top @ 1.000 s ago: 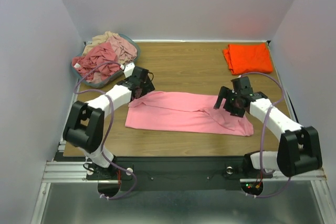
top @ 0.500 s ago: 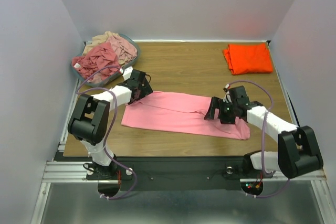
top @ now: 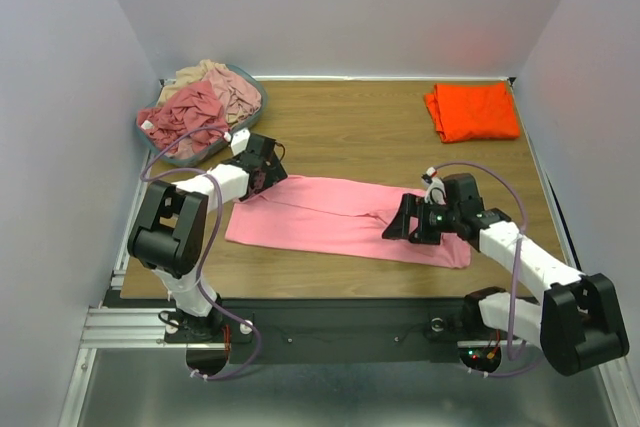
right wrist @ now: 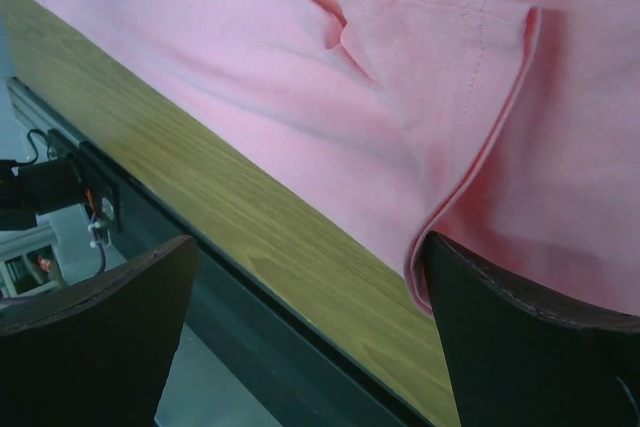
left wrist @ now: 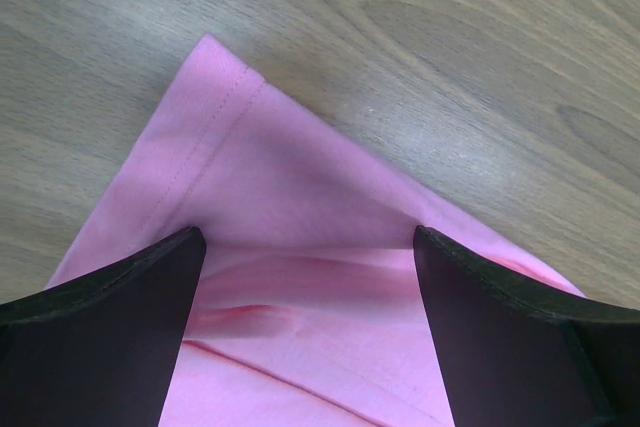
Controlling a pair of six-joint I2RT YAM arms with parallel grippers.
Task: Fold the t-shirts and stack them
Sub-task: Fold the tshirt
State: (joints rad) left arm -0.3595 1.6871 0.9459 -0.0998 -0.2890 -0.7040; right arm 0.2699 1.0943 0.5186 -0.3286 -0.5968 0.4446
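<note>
A light pink t-shirt (top: 330, 217) lies flat as a long folded strip across the near middle of the wooden table (top: 360, 137). My left gripper (top: 262, 162) is open over the shirt's far left corner. In the left wrist view (left wrist: 308, 247) its jaws stand wide apart with pink cloth (left wrist: 280, 177) between them. My right gripper (top: 405, 222) is open, low over the shirt's right part. In the right wrist view (right wrist: 310, 277) a hemmed fold (right wrist: 470, 167) lies by the right finger. A folded bright orange t-shirt (top: 472, 110) lies at the far right.
A grey-blue oval basket (top: 152, 139) at the far left holds crumpled dusty rose (top: 185, 112) and beige (top: 215, 82) shirts. The table's near edge (right wrist: 230, 247) and a black rail run just below the right gripper. White walls enclose three sides.
The pink shirt has slid left and a little nearer. My right gripper has moved left and down along it. My left gripper has shifted slightly left at the corner.
</note>
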